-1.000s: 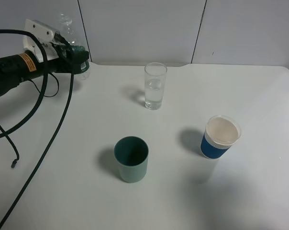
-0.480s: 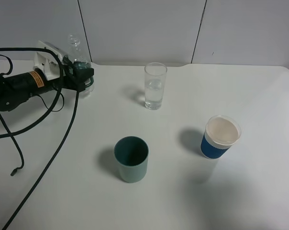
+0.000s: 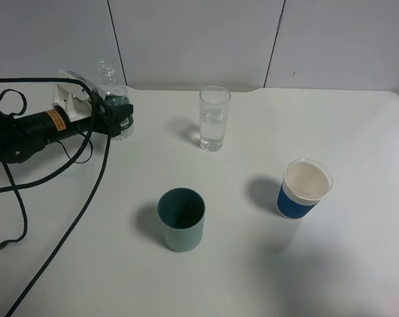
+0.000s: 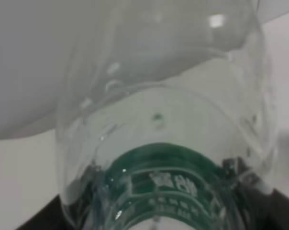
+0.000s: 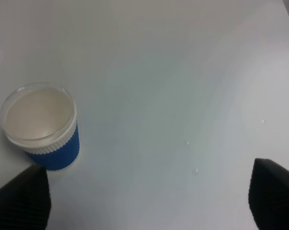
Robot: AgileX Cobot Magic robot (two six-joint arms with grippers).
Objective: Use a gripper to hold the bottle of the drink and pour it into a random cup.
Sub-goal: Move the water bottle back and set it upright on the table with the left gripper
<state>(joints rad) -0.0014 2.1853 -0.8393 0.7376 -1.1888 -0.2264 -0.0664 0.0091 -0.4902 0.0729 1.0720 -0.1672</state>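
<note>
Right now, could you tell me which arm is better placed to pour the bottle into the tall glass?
Left: its gripper is shut on the bottle, upright near the tall glass. The right arm is out of the high view.

White table (image 3: 358,119), glass (image 3: 214,119), teal cup (image 3: 181,219), blue cup (image 3: 304,189)

A teal cup (image 3: 181,219) stands near the table's (image 3: 358,277) front; a blue cup (image 3: 304,189) sits well apart, rightward.

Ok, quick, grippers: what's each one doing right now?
Left gripper: closed on the drink bottle.
Right gripper: open, holding nothing, above the table by the blue cup.
</note>
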